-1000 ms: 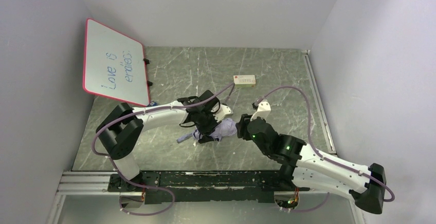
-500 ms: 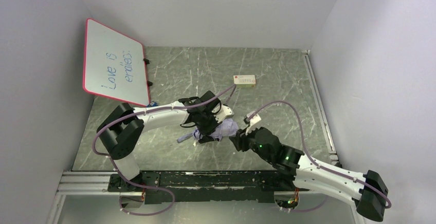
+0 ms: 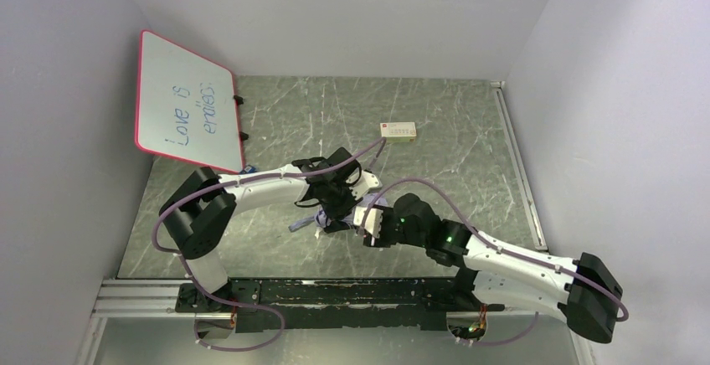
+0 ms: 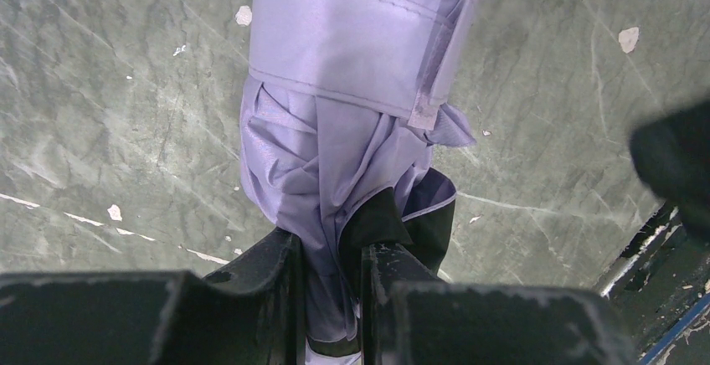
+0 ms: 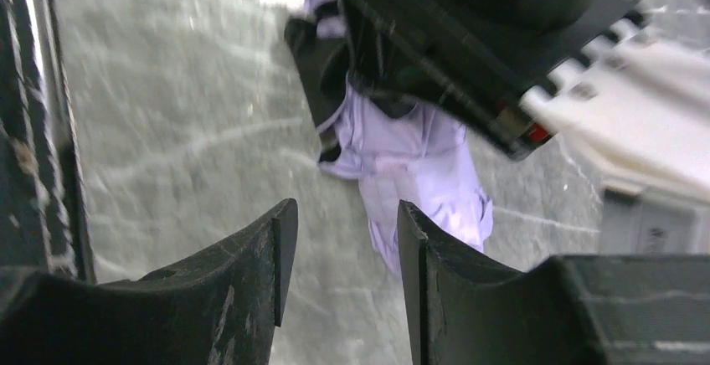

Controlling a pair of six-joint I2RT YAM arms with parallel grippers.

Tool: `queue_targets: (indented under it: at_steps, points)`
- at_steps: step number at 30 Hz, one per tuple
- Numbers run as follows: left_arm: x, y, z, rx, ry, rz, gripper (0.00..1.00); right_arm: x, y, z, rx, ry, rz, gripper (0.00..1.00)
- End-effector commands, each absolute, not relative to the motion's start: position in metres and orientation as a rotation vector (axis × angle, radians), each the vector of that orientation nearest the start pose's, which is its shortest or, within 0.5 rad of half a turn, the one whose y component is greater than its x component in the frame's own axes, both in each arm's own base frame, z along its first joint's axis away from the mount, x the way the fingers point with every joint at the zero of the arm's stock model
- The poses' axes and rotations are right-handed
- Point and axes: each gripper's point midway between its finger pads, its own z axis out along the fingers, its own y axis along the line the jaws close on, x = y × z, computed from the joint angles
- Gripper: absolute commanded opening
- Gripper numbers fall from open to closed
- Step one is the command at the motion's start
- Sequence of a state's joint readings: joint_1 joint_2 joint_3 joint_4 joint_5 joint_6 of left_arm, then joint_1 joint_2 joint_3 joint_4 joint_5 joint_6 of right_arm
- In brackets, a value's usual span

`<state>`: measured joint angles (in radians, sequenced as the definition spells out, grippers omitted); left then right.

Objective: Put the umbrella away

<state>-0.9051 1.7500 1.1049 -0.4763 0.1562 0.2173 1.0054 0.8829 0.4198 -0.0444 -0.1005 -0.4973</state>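
Fabric fills the left wrist view: the umbrella is folded, its pale lavender cloth bunched and bound by a strap of the same colour wrapped around it. The left claw pinches the umbrella's near end, both black fingers pressed into cloth. Seen from above, the bundle sits over the middle of the green marbled bench, toward the near edge, between the two arms. Whether it touches the surface I cannot tell.

The right claw is spread, with nothing between its fingers; the umbrella hangs just beyond them, under the left wrist.

A red-framed whiteboard leans at the far left, and a small box lies well apart, farther back.
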Motion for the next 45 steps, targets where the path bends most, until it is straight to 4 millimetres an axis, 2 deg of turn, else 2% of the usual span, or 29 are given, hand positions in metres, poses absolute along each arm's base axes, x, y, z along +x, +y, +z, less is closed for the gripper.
queue_targets:
  at_steps: [1, 5, 10, 16, 23, 26, 32, 35, 41, 45]
  points:
    - [0.202, -0.269, -0.019, 1.601, 2.425, -0.251, 0.05, 0.164, 0.232, 0.084, -1.733, 1.389, 0.297, 0.51]
    - [0.2, -0.27, -0.016, 1.604, 2.422, -0.274, 0.05, 0.173, 0.235, 0.088, -1.699, 1.315, 0.293, 0.51]
    - [0.198, -0.272, -0.014, 1.608, 2.417, -0.288, 0.05, 0.185, 0.238, 0.081, -1.725, 1.298, 0.276, 0.51]
    - [0.197, -0.272, -0.015, 1.617, 2.416, -0.285, 0.05, 0.203, 0.248, 0.082, -1.729, 1.266, 0.259, 0.5]
    - [0.195, -0.273, -0.016, 1.624, 2.415, -0.286, 0.05, 0.217, 0.249, 0.082, -1.715, 1.257, 0.217, 0.47]
    - [0.194, -0.272, -0.017, 1.627, 2.419, -0.283, 0.05, 0.217, 0.249, 0.079, -1.729, 1.264, 0.222, 0.46]
    - [0.193, -0.272, -0.017, 1.632, 2.42, -0.279, 0.05, 0.211, 0.243, 0.064, -1.781, 1.312, 0.233, 0.36]
    - [0.193, -0.272, -0.018, 1.634, 2.422, -0.278, 0.05, 0.211, 0.24, 0.059, -1.799, 1.333, 0.225, 0.34]
    - [0.193, -0.272, -0.019, 1.636, 2.425, -0.277, 0.05, 0.215, 0.235, 0.053, -1.806, 1.351, 0.183, 0.32]
    - [0.193, -0.272, -0.021, 1.638, 2.429, -0.273, 0.05, 0.215, 0.235, 0.05, -1.806, 1.365, 0.182, 0.26]
